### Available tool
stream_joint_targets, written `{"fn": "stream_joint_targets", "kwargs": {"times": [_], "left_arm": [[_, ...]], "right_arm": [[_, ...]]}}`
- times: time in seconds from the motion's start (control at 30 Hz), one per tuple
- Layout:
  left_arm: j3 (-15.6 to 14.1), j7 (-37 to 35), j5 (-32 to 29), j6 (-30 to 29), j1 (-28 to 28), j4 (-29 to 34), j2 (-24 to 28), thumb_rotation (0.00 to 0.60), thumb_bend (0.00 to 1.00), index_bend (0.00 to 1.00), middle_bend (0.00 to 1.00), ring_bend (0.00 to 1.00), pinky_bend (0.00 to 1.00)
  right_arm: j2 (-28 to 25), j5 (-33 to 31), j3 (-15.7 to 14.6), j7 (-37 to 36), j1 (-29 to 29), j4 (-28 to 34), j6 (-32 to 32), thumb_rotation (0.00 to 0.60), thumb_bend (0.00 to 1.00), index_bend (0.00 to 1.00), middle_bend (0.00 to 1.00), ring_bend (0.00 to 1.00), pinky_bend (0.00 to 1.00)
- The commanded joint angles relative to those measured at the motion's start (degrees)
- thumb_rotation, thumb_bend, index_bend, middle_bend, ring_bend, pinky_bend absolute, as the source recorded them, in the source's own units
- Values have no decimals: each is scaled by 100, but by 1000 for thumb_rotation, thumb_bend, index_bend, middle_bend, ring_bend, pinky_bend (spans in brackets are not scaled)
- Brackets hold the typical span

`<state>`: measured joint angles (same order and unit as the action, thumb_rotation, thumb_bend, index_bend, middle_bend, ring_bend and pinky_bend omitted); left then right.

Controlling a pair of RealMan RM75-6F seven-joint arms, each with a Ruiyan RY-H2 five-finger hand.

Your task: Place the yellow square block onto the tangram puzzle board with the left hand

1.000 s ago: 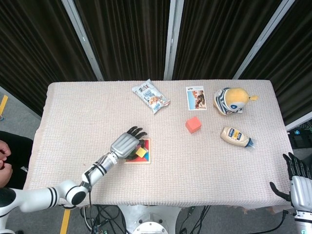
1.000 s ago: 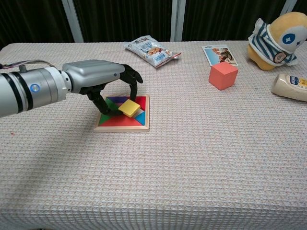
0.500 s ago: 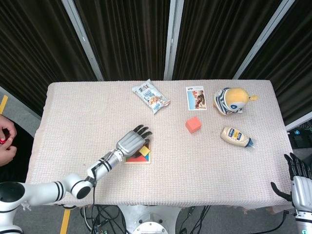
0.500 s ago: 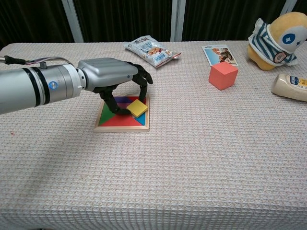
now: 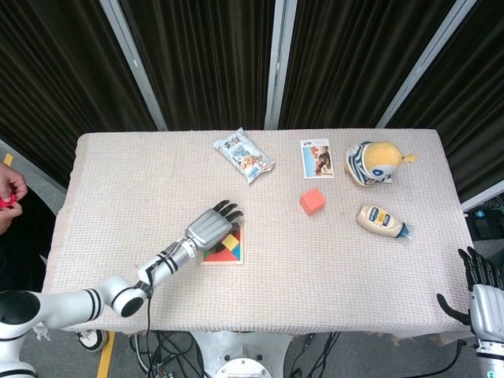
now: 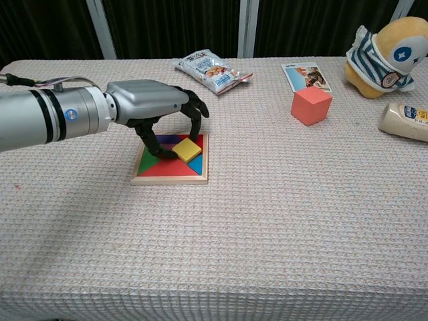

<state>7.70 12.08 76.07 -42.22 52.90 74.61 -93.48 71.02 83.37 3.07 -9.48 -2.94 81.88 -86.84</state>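
Most of the job looks done — the yellow block lies flat in the puzzle board, and the left hand arches over it, fingertips at its edges — letting go remains.

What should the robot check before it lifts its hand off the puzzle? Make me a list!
1. Yellow square block lies on the tangram puzzle board: ok.
2. Block sits flat in its slot: looks flat, but cannot tell for sure.
3. Left hand has let go: cannot tell; its fingers arch over the block, one tip at its edge.
4. Way up above the hand is free: ok.
5. Right hand is away at the table's right edge: ok.
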Motion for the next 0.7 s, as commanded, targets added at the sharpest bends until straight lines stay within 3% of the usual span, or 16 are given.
{"fn": "stream_joint_targets", "kwargs": {"times": [0.03,0.7], "left_arm": [[-28,15,20,-24,5,-20,-1,600,308,490,126,0,0],[-116,359,-58,-130,83,-70,-96,600,308,492,126,0,0]], "right_arm": [[-2,0,2,8,3,9,3,600,151,0,0,0,0],[-14,28,6,76,-24,70,-70,600,156,0,0,0,0]]}}
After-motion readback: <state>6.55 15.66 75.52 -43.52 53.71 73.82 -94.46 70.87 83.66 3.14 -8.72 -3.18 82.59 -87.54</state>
